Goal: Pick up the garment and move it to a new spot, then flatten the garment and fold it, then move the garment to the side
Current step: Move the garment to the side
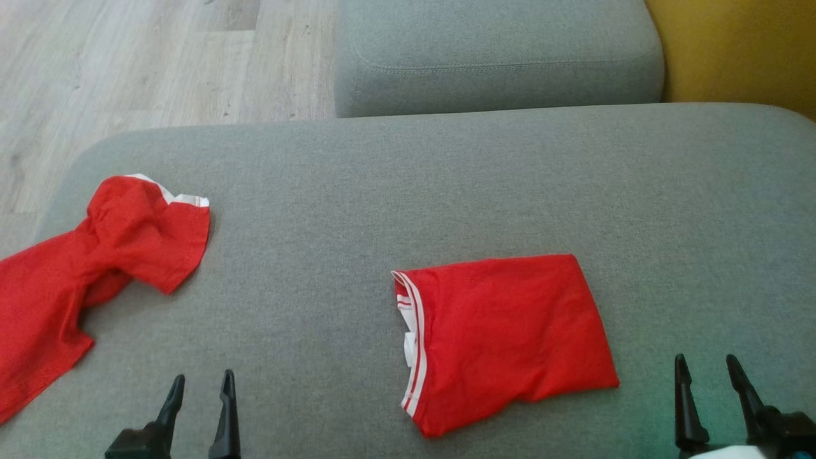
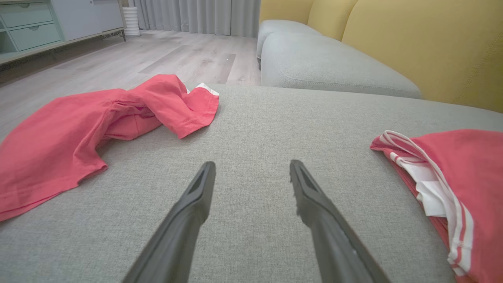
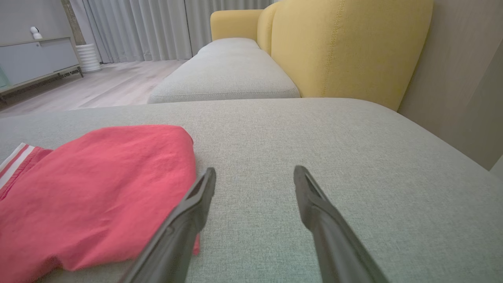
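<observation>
Both arms wait low at the near edge of the grey sofa seat [image 1: 446,178]. The left gripper [image 1: 204,376] and the right gripper [image 1: 706,358] each have their dark fingers spread wide and hold nothing. Between them, nearer the right one, the folded red garment [image 1: 510,338] lies flat, its white-striped hem facing left. Well apart from it, a crumpled red garment [image 1: 95,268] sprawls at the seat's left edge. Beyond the seat are another grey cushion [image 1: 497,57], a yellow backrest [image 1: 733,51] and a wood floor [image 1: 127,64].

Head camera looks down on the cushion [image 1: 446,191]; low wrist cameras share the folded garment [image 1: 510,331].
</observation>
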Controlling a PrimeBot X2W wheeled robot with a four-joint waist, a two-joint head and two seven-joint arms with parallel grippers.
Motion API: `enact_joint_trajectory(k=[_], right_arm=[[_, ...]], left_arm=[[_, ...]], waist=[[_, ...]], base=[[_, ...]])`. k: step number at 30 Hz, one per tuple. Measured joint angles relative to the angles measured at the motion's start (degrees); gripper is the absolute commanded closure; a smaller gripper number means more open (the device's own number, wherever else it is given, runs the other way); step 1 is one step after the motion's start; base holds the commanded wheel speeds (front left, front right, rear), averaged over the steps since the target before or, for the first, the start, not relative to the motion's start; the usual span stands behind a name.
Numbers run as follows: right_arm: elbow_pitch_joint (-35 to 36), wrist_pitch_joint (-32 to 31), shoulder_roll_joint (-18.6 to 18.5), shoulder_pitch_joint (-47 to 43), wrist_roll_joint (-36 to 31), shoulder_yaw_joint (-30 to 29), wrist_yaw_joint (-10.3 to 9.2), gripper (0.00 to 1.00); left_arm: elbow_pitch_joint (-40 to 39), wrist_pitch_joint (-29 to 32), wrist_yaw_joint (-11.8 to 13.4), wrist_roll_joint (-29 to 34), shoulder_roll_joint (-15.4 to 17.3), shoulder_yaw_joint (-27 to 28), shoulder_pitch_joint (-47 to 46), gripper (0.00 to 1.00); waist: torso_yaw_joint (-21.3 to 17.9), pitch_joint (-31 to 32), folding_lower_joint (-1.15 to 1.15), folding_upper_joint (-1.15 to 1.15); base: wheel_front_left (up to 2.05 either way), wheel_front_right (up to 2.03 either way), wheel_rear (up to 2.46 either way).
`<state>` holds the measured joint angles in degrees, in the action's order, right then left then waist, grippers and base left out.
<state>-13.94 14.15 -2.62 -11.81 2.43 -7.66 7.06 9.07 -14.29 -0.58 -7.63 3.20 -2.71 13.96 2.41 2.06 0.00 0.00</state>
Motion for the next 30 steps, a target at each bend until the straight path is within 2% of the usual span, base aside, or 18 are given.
enact_joint_trajectory(k=[23, 27, 30], right_arm=[[-1.0, -0.1, 0.0, 0.9, 1.1, 3.5, 0.00, 0.00], [0.8, -5.8, -1.5, 3.3, 6.5, 7.9, 0.00, 0.00], [2.8, -15.4, -4.3, 8.6, 13.2, 10.3, 0.00, 0.00]], left_arm=[[0.4, 0.0, -0.4, 0.0, 0.0, 1.6, 0.0, 0.00], [0.2, 0.0, -0.4, 0.0, 0.0, 1.6, -0.1, 0.00], [0.2, 0.0, 0.1, 0.0, 0.0, 1.6, -0.1, 0.00]], waist=[[0.4, -0.3, 0.00, 0.00], [0.3, -0.8, 0.00, 0.00], [0.3, -1.4, 0.00, 0.00]], base=[[0.00, 0.00, 0.00], [0.00, 0.00, 0.00], [0.00, 0.00, 0.00]])
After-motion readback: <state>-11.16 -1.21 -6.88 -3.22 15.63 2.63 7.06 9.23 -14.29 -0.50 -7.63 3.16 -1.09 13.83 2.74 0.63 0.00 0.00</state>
